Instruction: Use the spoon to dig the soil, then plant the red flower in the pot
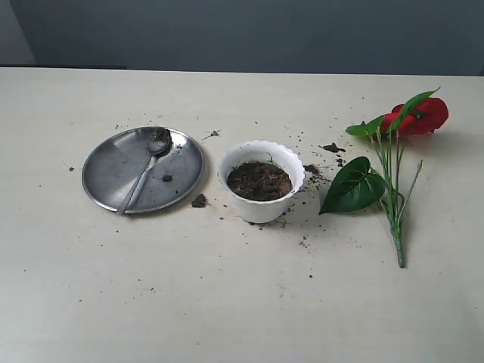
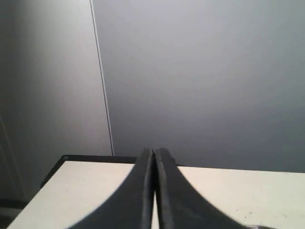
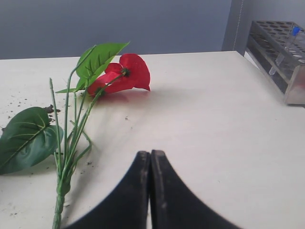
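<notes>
1. The right gripper [image 3: 150, 155] is pinched shut and holds nothing. The left gripper [image 2: 153, 157] is shut and empty too.
2. Near the right gripper, the red flower [image 3: 127, 72] lies flat on the table [image 3: 214, 119]. It looks light and bendy, so pinch its thick stem end.
3. The spoon [image 1: 144, 178] rests on the steel plate [image 1: 98, 162], beside the pot [image 1: 261, 212] of soil [image 1: 259, 181]. It looks thin, hard and slippery, so grab its handle.
</notes>
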You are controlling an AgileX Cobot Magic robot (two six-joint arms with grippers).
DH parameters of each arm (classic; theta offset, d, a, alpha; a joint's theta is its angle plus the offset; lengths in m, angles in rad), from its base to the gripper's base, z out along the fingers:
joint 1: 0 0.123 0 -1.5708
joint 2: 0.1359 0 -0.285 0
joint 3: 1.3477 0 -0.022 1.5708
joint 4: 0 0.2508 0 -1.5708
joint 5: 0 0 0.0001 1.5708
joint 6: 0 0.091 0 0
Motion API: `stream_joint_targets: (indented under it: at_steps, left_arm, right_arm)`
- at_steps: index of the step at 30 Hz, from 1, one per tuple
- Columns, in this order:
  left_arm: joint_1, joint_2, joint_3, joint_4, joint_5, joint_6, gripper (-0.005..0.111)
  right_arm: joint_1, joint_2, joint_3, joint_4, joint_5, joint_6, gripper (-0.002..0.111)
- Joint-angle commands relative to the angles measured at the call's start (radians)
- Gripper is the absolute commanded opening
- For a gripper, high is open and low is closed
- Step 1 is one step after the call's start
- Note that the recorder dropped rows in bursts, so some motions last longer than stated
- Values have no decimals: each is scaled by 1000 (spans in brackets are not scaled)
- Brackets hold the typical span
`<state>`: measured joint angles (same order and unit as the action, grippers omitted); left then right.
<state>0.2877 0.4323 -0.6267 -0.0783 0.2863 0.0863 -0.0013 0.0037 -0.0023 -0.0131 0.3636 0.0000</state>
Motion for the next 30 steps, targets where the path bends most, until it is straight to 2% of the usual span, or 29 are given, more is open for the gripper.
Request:
stream_joint_targets:
  at_steps: [1,8,14,16,19,24,30]
  left_arm:
    - [10,-96,238,-31,-136,-1,0]
    - [10,-236,504,-32,-241,-1,0]
    - [10,-334,623,-32,-264,-1,0]
    - [10,-362,627,-32,-264,-1,0]
    - [10,-401,627,-32,-195,1,0]
    - [10,-432,627,-18,-18,3,0]
    - [0,-432,627,-17,6,3,0]
  right_arm:
    - [3,-4,2,-1,-4,0,0]
    - [3,-4,2,-1,-4,0,0]
    - [3,-4,2,-1,-4,0,0]
    - [3,-4,2,-1,-4,0,0]
    - [3,-4,2,-1,-4,0,0]
    - [3,-4,2,-1,-4,0,0]
    - [3,-4,2,-1,-4,0,0]
